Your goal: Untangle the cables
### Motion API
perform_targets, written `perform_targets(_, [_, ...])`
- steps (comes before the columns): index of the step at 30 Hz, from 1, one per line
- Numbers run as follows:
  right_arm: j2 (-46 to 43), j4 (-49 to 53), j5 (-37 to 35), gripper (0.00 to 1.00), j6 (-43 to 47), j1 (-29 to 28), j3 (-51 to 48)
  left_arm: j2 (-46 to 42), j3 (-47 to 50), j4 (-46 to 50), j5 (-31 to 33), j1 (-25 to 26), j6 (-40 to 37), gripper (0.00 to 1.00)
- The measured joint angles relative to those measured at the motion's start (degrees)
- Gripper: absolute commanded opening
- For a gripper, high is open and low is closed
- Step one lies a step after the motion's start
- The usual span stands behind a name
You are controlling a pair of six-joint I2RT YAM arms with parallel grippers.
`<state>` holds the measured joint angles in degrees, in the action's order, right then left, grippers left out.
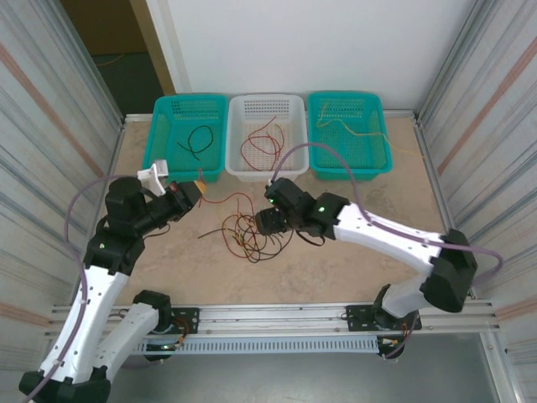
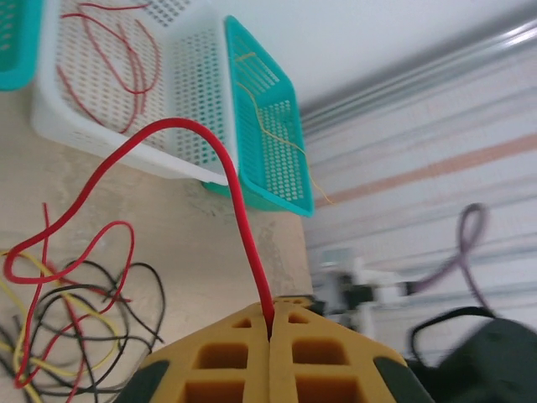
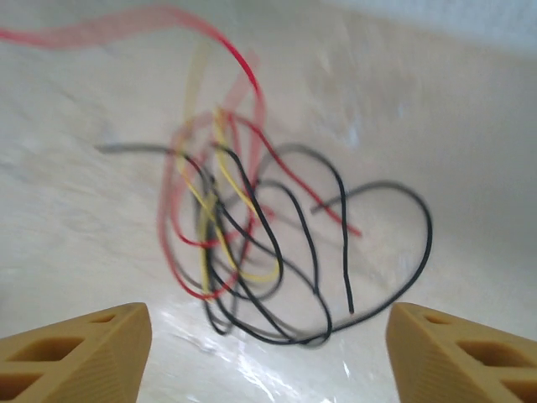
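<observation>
Left gripper (image 2: 270, 324): jaws clamped tight on one red wire (image 2: 220, 159), pinched near its end. The wire arcs up, then drops to the tangle (image 2: 71, 336). The gripper is held high above the table (image 1: 352, 269), near the left teal basket (image 1: 156, 138).

Right gripper (image 3: 268, 336): jaws wide apart, nothing in them. It hovers right over the tangle, at its right side in the top view.

The cables (image 1: 252, 235) sit mid-table, on the near side of the baskets, with red, black and yellow strands looped through each other. Some look sorted already:
- a black wire (image 1: 195, 141) in the left teal basket
- red wires (image 1: 264, 144) in the white basket (image 1: 237, 134)
- a yellow wire (image 1: 348, 128) in the right teal basket (image 1: 382, 143)

Handling: the strands are thin, light and floppy but springy, and they hold their curl. They will likely snag on each other when pulled, so the whole clump may drag along. They are slippery too, so the pinch must be full.

Best hold: a free end or an outer loop, e.g. the black end (image 3: 350, 309) poking out near right. Pin the clump with the other gripper and pull slowly.
</observation>
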<state>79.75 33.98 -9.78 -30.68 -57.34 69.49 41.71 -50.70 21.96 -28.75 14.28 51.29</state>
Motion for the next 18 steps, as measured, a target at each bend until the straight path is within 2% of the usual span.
perform_targets(3, [-5.0,-1.8,-0.7,0.78,3.3,-1.9,1.9,1.3,-1.1,-2.0,-3.9,0.2,-0.5,0.00])
perform_targets(6, [-6.2,-4.4,0.6,0.79,6.3,-3.1,3.3,2.8,-2.2,-4.9,-7.1,2.1,-0.4,0.00])
perform_targets(12, [-0.1,-8.7,3.4,0.75,10.3,-2.5,7.2,5.1,-6.1,-7.4,-9.0,7.6,-0.5,0.00])
perform_targets(18, [2.7,-15.2,4.9,0.69,9.9,1.2,8.8,5.6,-7.5,-8.6,-9.0,8.7,-0.4,0.00])
